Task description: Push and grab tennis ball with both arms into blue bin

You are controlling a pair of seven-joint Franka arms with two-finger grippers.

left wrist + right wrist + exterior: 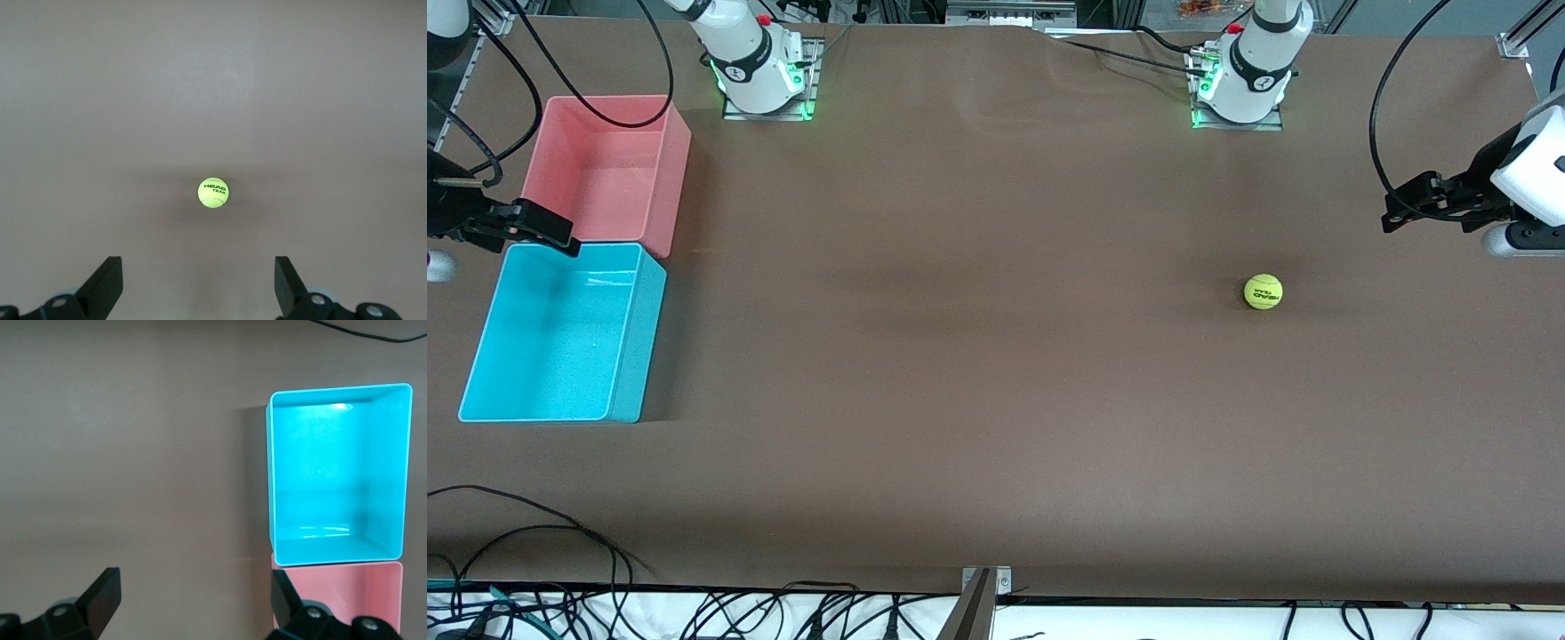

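The tennis ball (1263, 292) lies alone on the brown table toward the left arm's end, its dark lettering showing. In the left wrist view the ball (213, 193) is well ahead of the fingers, centred between them. My left gripper (1400, 210) is open and empty in the air at that end, apart from the ball; its fingers stand wide (198, 264). The blue bin (628, 338) is empty at the right arm's end. My right gripper (560, 233) is open and empty, up where the blue and pink bins meet. The right wrist view shows it (193, 577) and the blue bin (385, 473).
An empty pink bin (605, 178) stands against the blue bin, farther from the front camera, and also shows in the right wrist view (347, 593). A wide stretch of bare table lies between ball and bins. Cables hang along the table's near edge (534, 533).
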